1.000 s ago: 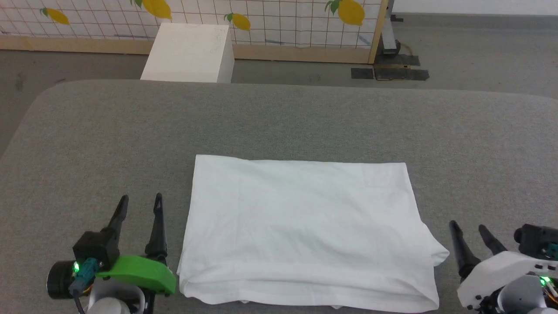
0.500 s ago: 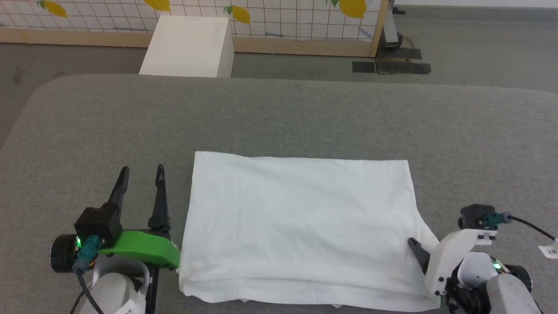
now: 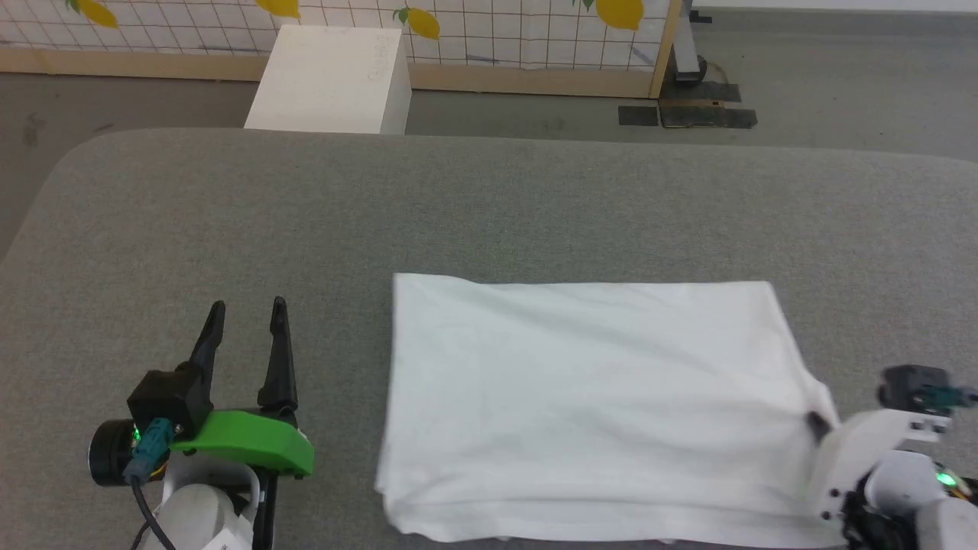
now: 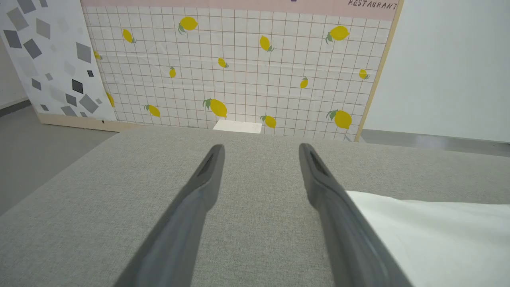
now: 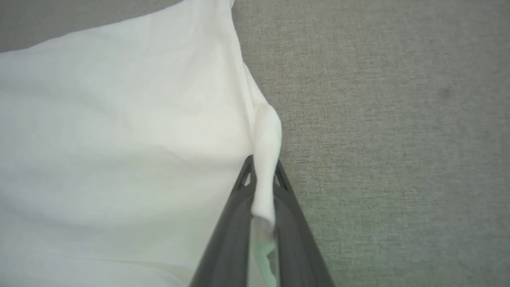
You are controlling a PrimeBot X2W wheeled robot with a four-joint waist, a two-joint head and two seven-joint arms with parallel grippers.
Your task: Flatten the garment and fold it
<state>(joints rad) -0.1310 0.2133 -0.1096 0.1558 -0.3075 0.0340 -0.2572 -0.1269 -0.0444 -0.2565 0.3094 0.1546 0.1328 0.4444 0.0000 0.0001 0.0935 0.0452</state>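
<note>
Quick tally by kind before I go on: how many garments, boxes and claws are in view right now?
garment: 1
white box: 1
claws: 2, the left claw and the right claw
Total: 4

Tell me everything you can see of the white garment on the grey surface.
The white thin-fabric garment lies folded into a rough rectangle. It is mostly smooth with faint creases, and doubled layers show along its near edge. It rests flat on the grey cloth-covered table, toward the near right part. A small bunch of fabric at its right edge is drawn up and pinched between the two dark fingers of the right hand, which is shut on it.
</note>
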